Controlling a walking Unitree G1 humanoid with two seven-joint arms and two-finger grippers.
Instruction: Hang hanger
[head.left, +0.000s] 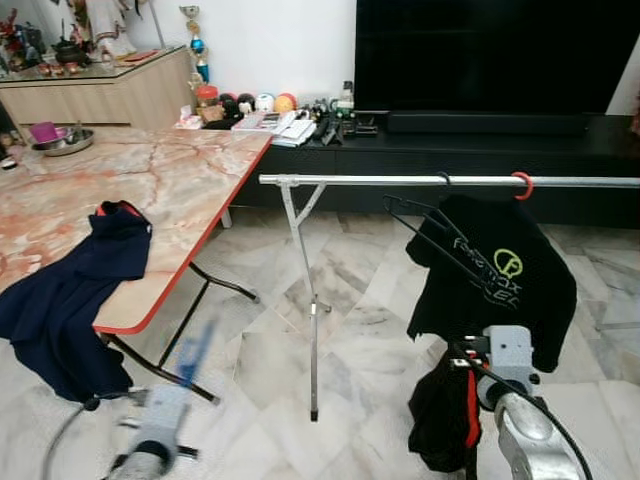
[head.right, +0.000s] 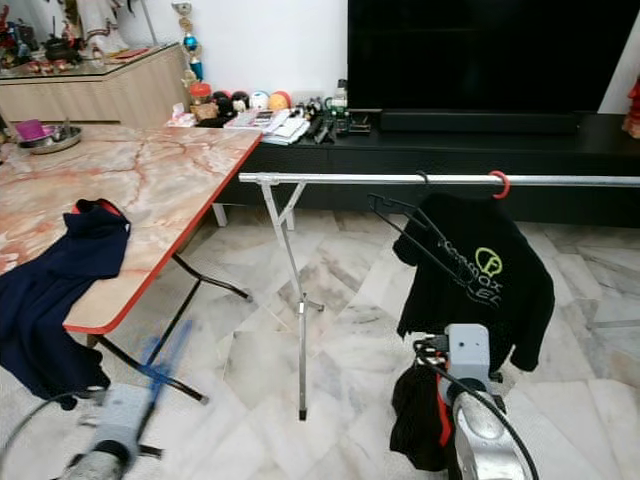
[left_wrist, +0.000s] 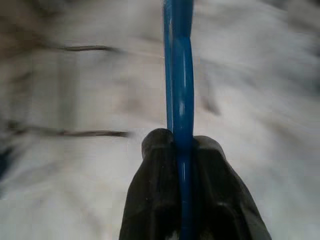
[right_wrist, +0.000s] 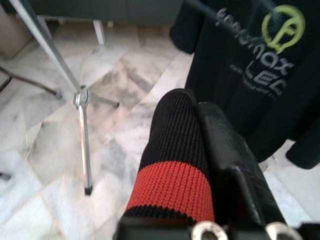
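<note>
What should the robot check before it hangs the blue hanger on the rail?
1. Blue hanger gripped: ok, the left pincer is shut on it.
2. Garment held: ok, the right pincer is shut on a black garment with a red band, hanging low near the floor.
3. Garment on the blue hanger: not ok, they are apart, one in each pincer.
4. Free space on the rail: ok, bare bar to the left of the black T-shirt and the red hook.
5. Hanger raised to rail height: not ok, it is well below the bar.
6. Hanger's hook turned the right way: cannot tell, blurred.
</note>
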